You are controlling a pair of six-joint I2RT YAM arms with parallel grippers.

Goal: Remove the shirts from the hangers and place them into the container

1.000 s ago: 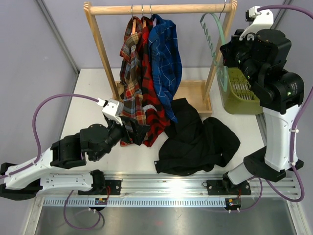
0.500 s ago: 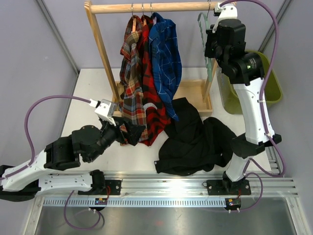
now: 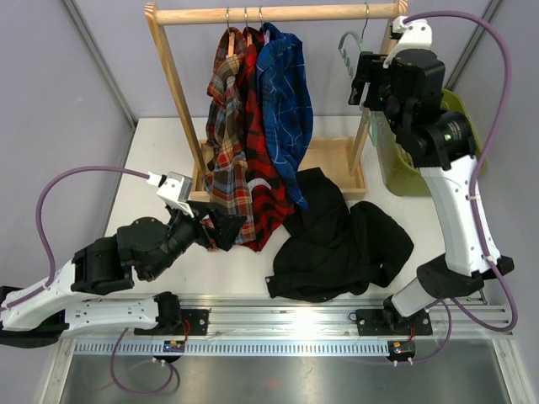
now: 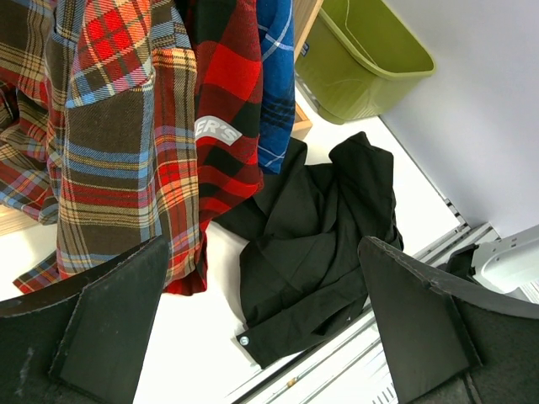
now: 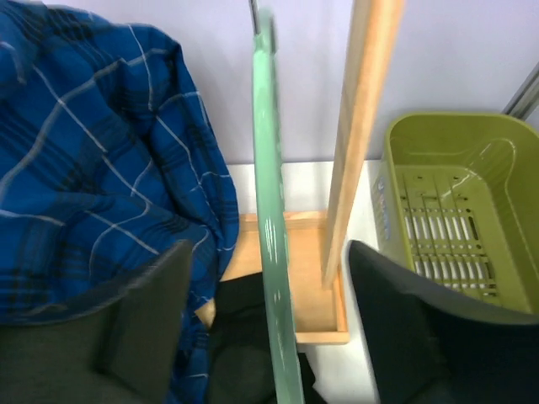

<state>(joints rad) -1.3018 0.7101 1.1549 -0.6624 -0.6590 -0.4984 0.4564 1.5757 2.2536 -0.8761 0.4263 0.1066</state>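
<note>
- A wooden rail runs along the back of a white table.
- Three shirts hang bunched at its middle: the brown-tan plaid shirt, the red-black plaid shirt and the blue checked shirt.
- The black shirt lies crumpled on the table, in front of the rack's base.
- The olive-green container stands at the right, beside the rack's post, with no shirt inside.
- The left gripper is spread wide and holds nothing, low beside the plaid hems.
- The right gripper is raised near the rail with its jaws parted. The bare pale green hanger stands between them, unclamped.
- The hanger's hook seems to sit over the rail.
</note>
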